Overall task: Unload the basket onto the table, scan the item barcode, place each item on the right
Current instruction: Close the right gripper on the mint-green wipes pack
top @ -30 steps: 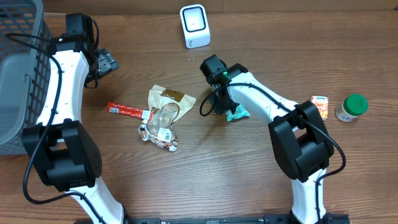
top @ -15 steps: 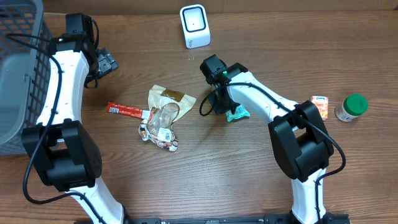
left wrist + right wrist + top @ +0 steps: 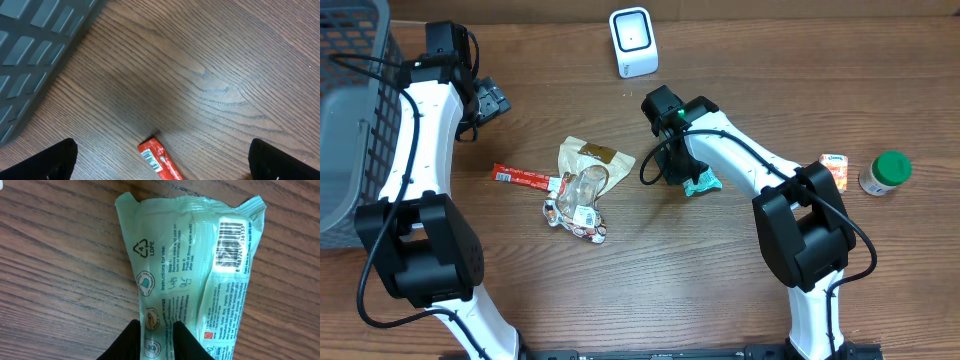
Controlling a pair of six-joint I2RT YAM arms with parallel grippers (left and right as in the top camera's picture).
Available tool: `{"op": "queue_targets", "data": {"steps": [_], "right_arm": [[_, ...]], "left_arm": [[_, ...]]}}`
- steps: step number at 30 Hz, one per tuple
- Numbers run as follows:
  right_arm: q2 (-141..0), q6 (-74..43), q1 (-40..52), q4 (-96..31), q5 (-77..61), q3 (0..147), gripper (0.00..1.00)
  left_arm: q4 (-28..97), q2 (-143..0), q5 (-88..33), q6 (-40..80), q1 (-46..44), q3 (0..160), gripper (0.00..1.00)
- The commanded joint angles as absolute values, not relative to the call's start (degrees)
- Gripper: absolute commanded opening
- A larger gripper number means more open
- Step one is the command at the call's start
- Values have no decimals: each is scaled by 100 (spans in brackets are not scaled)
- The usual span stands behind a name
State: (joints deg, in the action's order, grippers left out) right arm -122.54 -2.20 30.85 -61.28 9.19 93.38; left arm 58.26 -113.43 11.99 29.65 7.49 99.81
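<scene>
Since the green wipe packet (image 3: 185,270) lies under the part-open right claw (image 3: 157,340), on the worktop (image 3: 60,280) and well short of the white scanner (image 3: 633,42), the barcode (image 3: 231,242) corner should be turned to face that scanner's window. Keep the film flat and unwrinkled. Left claw (image 3: 162,169) hangs spread wide, idle, over a red bar (image 3: 155,156).

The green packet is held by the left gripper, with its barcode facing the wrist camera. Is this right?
Not quite: neither gripper holds the green packet, as the right wrist view shows. Its barcode does face that wrist camera.
</scene>
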Motion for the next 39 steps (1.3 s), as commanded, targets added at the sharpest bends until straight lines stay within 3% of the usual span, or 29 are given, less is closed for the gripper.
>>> {"op": "queue_targets", "data": {"steps": [1,24,27,31,36,39], "right_arm": [[-12344,-370,3122,-6121,886,9483,21],[-12346,-475,3120,-5686,886,8608,16],[-12346,-473,3120,-5684,888,8608,10],[-12346,-473,3116,-5730,886,8608,22],[-12344,-473,3116,-5782,884,8683,24],[-12344,-475,3116,-6023,882,9004,31]], "left_arm": [[5819,-11312,1177,3002,707,10108,100],[5819,-11312,1175,3002,707,10108,100],[5819,-11312,1177,3002,707,10108,100],[5819,-11312,1175,3002,707,10108,100],[5822,-11312,1175,3002,707,10108,100],[5819,-11312,1177,3002,707,10108,100]]}}
